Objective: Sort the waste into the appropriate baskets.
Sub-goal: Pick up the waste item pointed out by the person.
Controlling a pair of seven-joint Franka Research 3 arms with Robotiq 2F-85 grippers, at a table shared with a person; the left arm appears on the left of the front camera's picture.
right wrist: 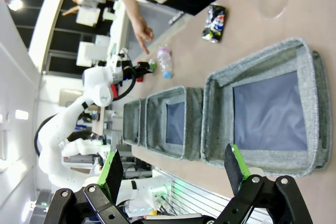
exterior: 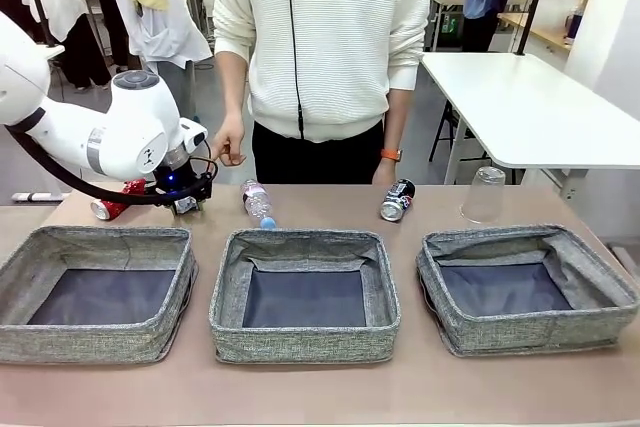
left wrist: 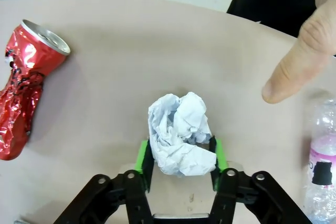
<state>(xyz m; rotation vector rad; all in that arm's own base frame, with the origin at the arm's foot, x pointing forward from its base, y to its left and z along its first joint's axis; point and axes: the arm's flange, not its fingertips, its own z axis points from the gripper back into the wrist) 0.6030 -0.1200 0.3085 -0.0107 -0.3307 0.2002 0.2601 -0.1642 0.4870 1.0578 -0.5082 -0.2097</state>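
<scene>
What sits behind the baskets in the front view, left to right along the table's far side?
crushed red can → left gripper → clear bottle with blue cap → dark printed can → upturned clear cup. The left wrist view puts the paper ball between that gripper's fingers.

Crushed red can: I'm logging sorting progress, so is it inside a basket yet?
No, the crushed red can lies on the table behind the left basket, outside its rim.
</scene>
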